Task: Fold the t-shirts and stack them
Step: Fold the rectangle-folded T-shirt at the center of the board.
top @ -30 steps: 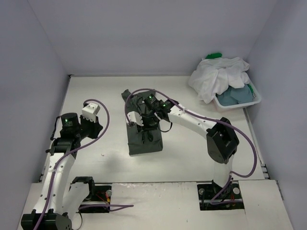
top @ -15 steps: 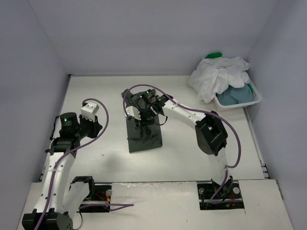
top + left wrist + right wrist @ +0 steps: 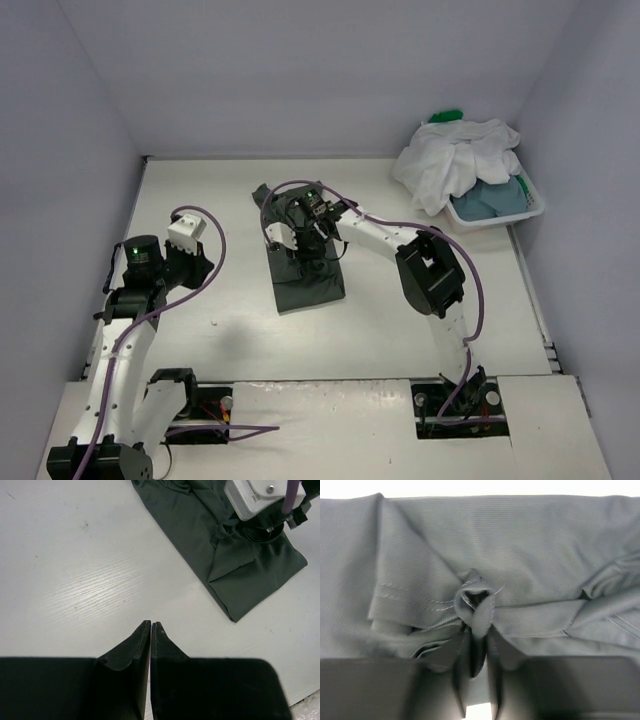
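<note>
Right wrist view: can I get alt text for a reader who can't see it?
The right gripper pinches a bunched fold of the dark grey t-shirt at bottom centre. Creased cloth with a stitched hem fills nearly the whole frame, leaving a thin strip of white table along the top.

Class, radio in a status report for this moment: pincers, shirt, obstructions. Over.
Left pincer shut, empty, off the cloth. Right pincer pinching a fold of the dark grey t-shirt. Other shirts heaped in basket, far right.

The fingers point(image 3: 445, 695) apparently pinch a fold of grey t-shirt point(image 3: 495, 545).
</note>
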`<act>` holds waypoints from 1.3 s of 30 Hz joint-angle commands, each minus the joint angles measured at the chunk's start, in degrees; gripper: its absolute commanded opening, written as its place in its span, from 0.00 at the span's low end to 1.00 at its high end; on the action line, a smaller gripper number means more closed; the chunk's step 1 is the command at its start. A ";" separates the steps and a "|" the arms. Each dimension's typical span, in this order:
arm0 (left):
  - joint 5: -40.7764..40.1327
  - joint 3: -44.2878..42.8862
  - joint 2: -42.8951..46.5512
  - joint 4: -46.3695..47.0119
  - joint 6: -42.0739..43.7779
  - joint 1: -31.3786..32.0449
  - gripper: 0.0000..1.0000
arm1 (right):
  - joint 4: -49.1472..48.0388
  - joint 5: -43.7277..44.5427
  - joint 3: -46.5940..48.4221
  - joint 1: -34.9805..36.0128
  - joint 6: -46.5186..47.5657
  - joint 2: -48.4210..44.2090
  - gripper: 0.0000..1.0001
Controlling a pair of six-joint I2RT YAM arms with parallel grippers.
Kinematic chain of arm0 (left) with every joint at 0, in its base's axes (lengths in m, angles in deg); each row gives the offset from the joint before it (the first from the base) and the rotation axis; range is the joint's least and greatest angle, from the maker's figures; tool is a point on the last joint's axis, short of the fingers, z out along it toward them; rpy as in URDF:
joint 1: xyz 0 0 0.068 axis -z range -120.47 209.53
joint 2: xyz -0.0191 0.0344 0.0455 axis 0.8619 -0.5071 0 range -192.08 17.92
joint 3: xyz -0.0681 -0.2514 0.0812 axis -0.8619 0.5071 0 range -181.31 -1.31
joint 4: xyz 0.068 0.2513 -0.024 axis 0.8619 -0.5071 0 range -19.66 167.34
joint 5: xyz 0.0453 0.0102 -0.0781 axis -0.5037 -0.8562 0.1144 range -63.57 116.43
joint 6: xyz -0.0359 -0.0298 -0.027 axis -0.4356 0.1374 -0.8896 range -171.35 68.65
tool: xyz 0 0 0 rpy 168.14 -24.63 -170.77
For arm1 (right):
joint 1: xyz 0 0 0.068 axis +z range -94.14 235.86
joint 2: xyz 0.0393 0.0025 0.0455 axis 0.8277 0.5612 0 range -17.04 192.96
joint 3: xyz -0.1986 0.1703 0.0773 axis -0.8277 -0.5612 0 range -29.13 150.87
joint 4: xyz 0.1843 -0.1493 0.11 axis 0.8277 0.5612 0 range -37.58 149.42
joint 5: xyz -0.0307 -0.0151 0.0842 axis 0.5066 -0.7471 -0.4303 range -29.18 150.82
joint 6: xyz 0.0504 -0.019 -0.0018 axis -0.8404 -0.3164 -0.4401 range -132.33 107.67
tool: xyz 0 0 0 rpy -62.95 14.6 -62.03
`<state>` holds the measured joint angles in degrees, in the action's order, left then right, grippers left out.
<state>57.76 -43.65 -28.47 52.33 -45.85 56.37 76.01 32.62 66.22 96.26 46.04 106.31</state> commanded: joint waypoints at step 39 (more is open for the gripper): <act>3.74 -2.74 1.83 2.07 -0.93 -3.52 0.00 | -17.97 27.24 -16.33 6.00 -22.33 -20.78 0.15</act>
<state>59.84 -43.65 -27.18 52.33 -46.03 53.49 57.89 57.86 51.16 102.73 26.52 89.16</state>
